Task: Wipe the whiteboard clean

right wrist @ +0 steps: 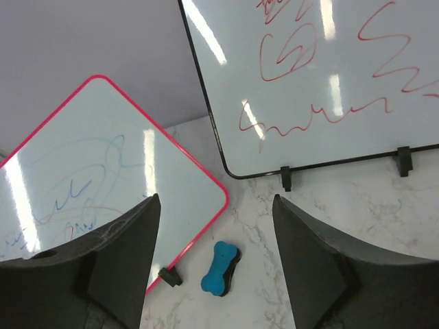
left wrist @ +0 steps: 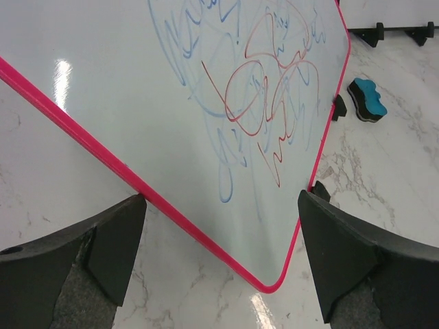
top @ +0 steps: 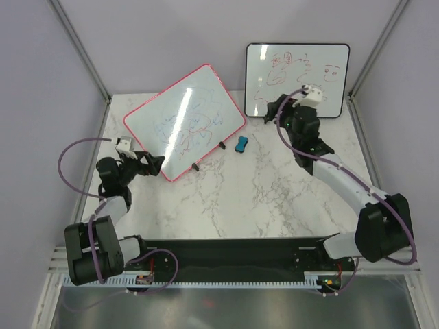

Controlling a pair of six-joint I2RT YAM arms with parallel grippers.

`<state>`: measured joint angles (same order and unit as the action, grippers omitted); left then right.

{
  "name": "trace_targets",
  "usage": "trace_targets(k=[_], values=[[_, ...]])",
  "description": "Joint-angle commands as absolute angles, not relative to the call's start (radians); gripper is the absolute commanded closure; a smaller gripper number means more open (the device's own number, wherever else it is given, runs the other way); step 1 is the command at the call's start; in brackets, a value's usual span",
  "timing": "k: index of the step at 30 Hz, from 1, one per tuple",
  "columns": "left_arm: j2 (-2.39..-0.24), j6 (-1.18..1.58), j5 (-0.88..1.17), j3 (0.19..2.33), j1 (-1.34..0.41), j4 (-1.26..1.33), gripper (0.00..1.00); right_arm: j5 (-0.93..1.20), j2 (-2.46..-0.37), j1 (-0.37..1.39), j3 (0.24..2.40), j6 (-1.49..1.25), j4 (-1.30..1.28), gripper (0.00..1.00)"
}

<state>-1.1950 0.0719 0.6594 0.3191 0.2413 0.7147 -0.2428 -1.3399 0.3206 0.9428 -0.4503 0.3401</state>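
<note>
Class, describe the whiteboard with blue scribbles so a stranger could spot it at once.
On the marble table, look left of centre. The whiteboard there sits askew, scribbled blue and red. Its pink-red frame sets it apart from the black-framed board at the back, which bears only red writing.

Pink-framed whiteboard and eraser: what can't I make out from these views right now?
- Pink-framed whiteboard: left wrist view cuts off its top and left; in right wrist view its lower part sits behind the right gripper.
- Left gripper: contact with that board's frame unclear.
- Blue eraser: underside hidden in every view.
- Black-framed whiteboard: writing too small overhead, cropped in right wrist view.
</note>
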Motion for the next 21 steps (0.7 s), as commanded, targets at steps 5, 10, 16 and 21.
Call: trace_targets(k=[5,10,16,21], values=[[-1.151,0.061,0.887,0.567,0.279,0.131,0.02,-0.587,-1.689,0.512,1.303,-0.492,-0.023,0.21],[-1.147,0.054,0.908,0.594,0.285,0.069,0.02,-0.514,-1.932,0.522,1.479,-0.574,-0.118,0.24],[-1.173,0.061,0.816,0.597,0.319,0.077,0.01,-0.520,-2.075,0.541,1.581,-0.607,-0.123,0.25],[-1.177,0.084,0.795,0.586,0.345,0.120,0.01,-0.523,-2.134,0.557,1.624,-0.614,-0.124,0.26]])
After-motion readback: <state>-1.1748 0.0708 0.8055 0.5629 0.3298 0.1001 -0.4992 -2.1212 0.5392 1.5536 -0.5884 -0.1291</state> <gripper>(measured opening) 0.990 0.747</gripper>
